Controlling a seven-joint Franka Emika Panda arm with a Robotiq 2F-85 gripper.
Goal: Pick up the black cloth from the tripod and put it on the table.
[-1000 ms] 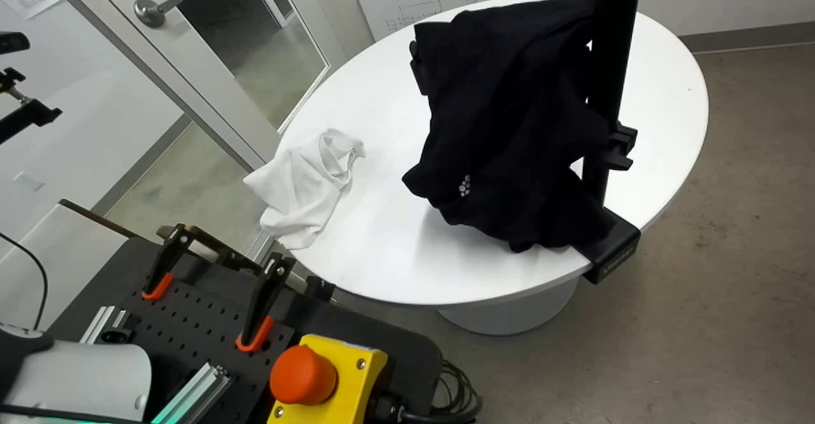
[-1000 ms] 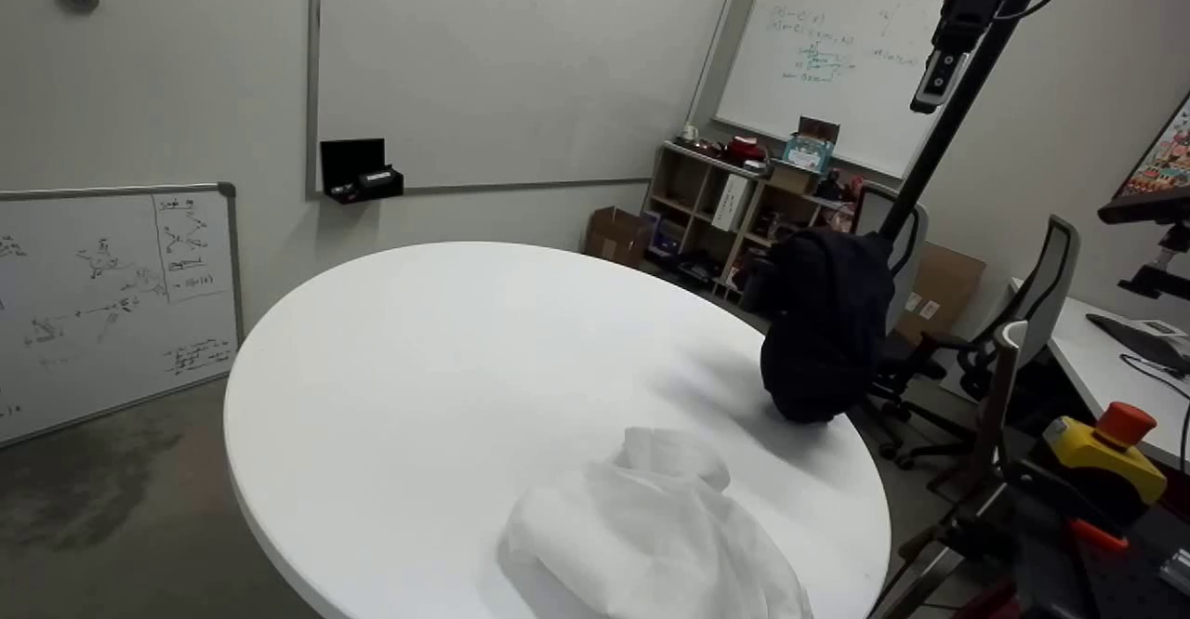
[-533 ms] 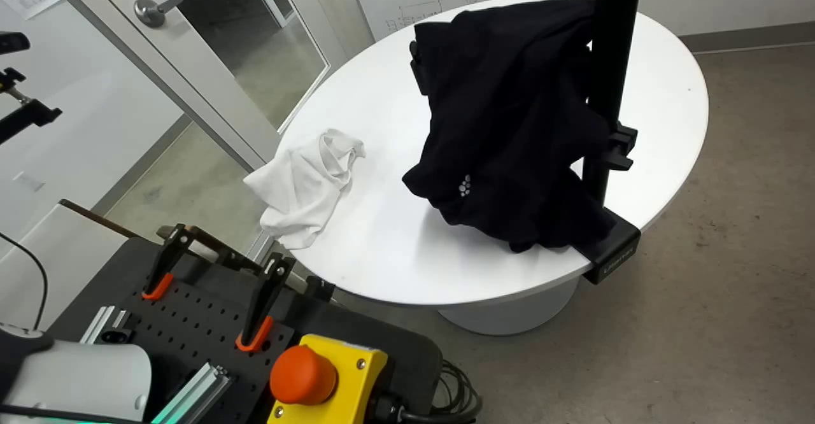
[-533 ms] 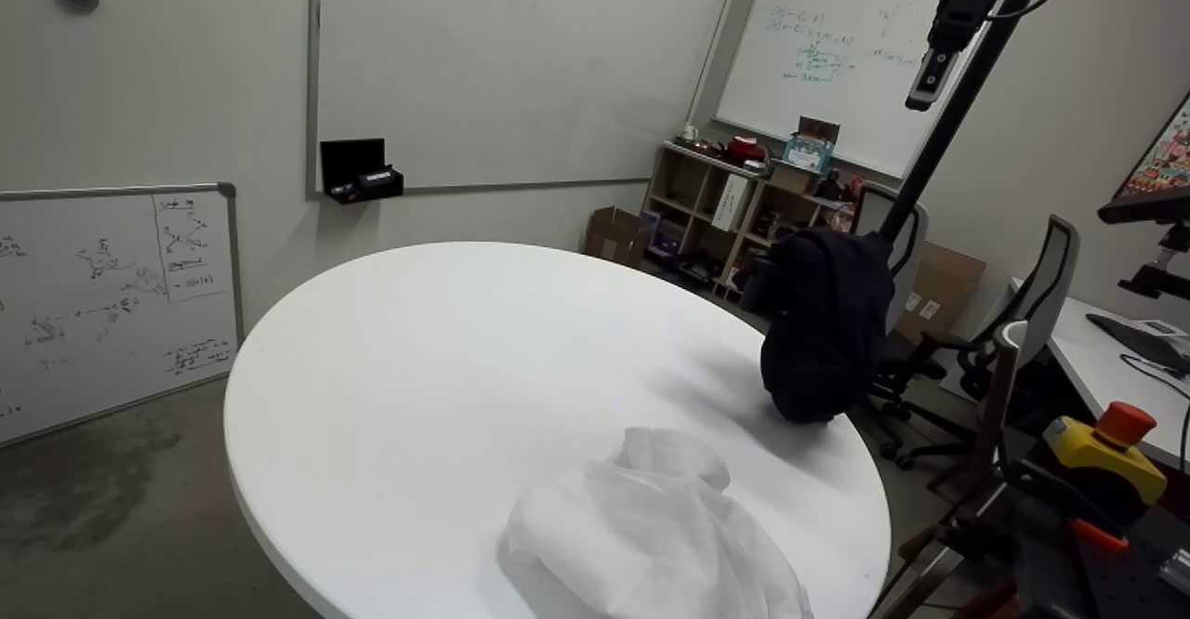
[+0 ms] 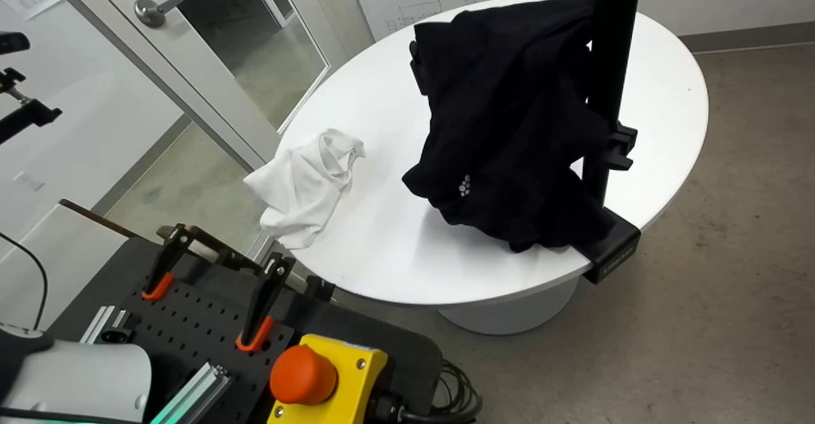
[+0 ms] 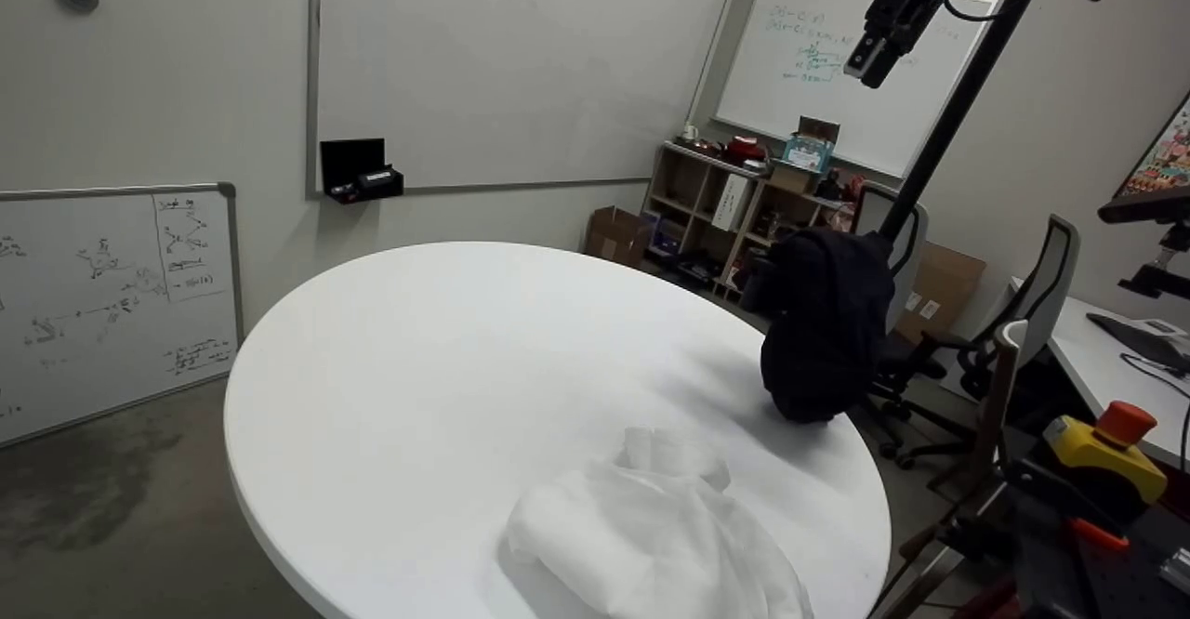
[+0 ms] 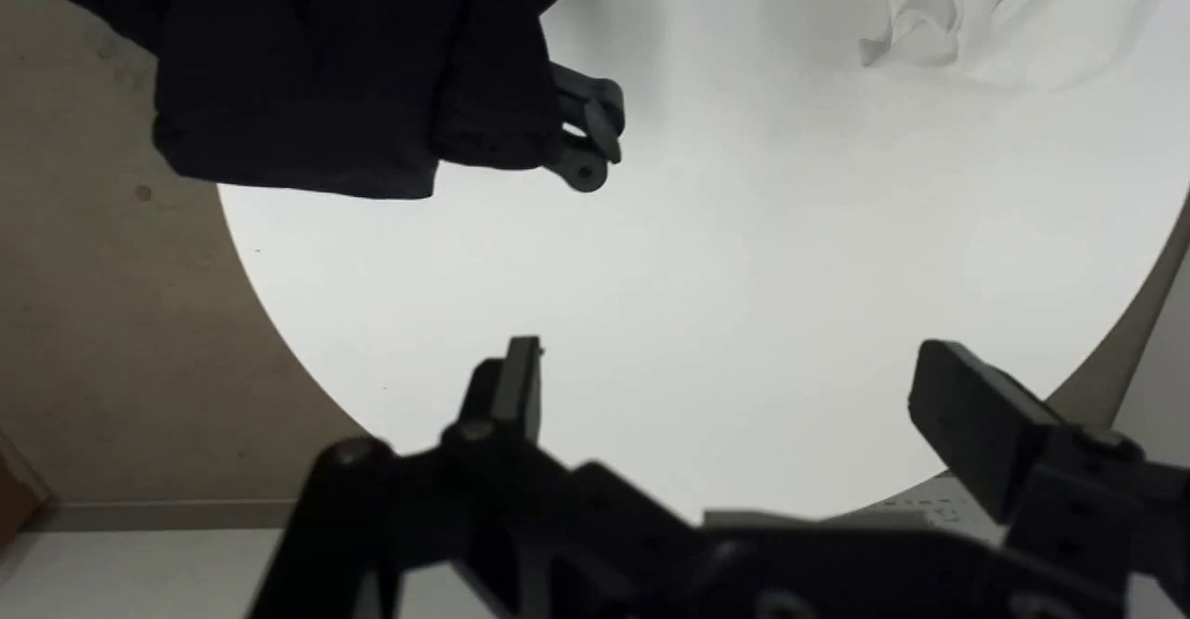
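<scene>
The black cloth [image 5: 509,125] hangs in folds on the black tripod pole [image 5: 614,48] over the white round table [image 5: 382,252]. It also shows beside the pole in an exterior view [image 6: 827,331] and at the upper left of the wrist view [image 7: 344,71]. A dark clip-like part [image 7: 609,103] sticks out from under its edge. My gripper [image 7: 730,345] is open with nothing between its fingers; the table shows through the gap. In an exterior view the gripper [image 6: 865,63] is high above the table, left of the pole and above the cloth, not touching it.
A crumpled white cloth [image 5: 305,185] lies on the table. The pole's clamp base [image 5: 608,249] grips the table edge. A yellow emergency stop box [image 5: 344,373] and orange-tipped clamps [image 5: 255,335] sit on the dark robot stand. Chairs and a shelf [image 6: 707,201] stand beyond the table.
In an exterior view my gripper has moved left and slightly up, away from the pole, and tilted. Both cloths have stayed still.
</scene>
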